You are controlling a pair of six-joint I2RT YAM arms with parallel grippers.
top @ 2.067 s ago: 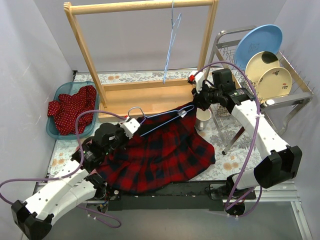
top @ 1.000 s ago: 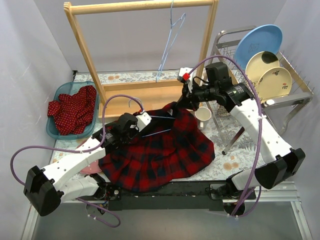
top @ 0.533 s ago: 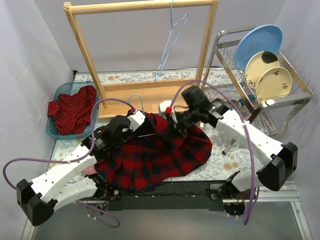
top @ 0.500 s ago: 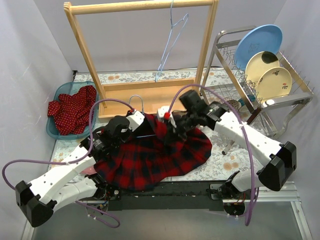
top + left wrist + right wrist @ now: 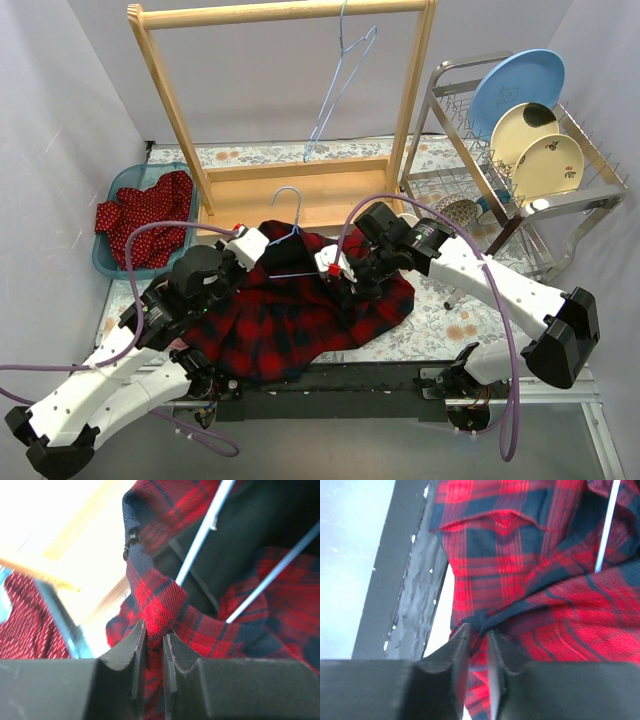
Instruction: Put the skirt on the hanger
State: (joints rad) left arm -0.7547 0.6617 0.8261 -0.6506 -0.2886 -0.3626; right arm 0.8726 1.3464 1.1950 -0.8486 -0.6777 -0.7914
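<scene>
Left gripper [image 5: 154, 630] and right gripper [image 5: 477, 630] each clamped skirt [image 5: 300, 320] folds; hanger [image 5: 202, 532] sat mostly hidden inside

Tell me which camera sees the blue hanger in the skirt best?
The top external view. It shows the hanger with its hook and shoulder wires rising from the plaid skirt. The left wrist view shows only two wire stretches against the cloth. The right wrist view shows one short piece.

No legible text, label or number anywhere.
</scene>
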